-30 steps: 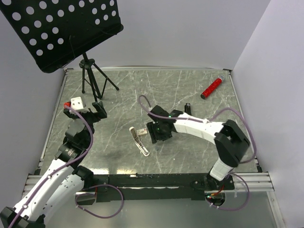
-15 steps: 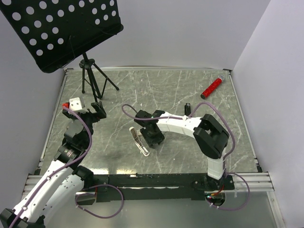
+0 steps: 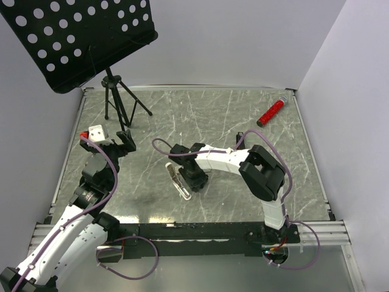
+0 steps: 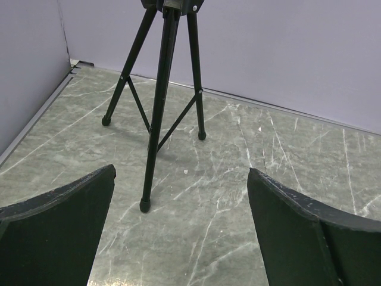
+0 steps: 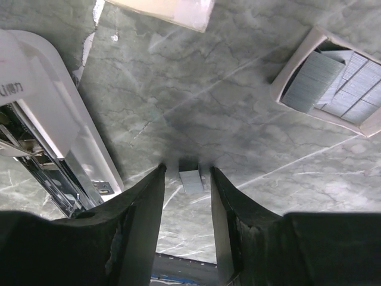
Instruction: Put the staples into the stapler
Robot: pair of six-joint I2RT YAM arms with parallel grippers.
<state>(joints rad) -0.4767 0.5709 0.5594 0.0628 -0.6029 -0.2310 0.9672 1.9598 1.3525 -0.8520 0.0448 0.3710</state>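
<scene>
The right end effector [image 5: 187,169] is low over the bench [image 3: 231,115], near its middle. It is half open, with one dark finger [image 5: 140,214] on each side of a little grey strip of staples [image 5: 190,182]. The strip lies flat on the bench. A thin gap shows on each side of it, so it is not squeezed. Just to the left of this, in the right wrist view, lies the stapler [image 5: 53,137]. It is white, it is open, and its shiny metal rail shows. A small cream box of staples [image 5: 327,80] sits open on the bench a little way off to the upper right, with grey staples inside it. The left end effector [image 4: 181,232] is at the left side of the bench, well apart from the stapler. It is wide open and holds nothing. It points at the legs of a black stand [image 4: 161,89]. A red tube [image 3: 271,112] lies near the far right corner.
</scene>
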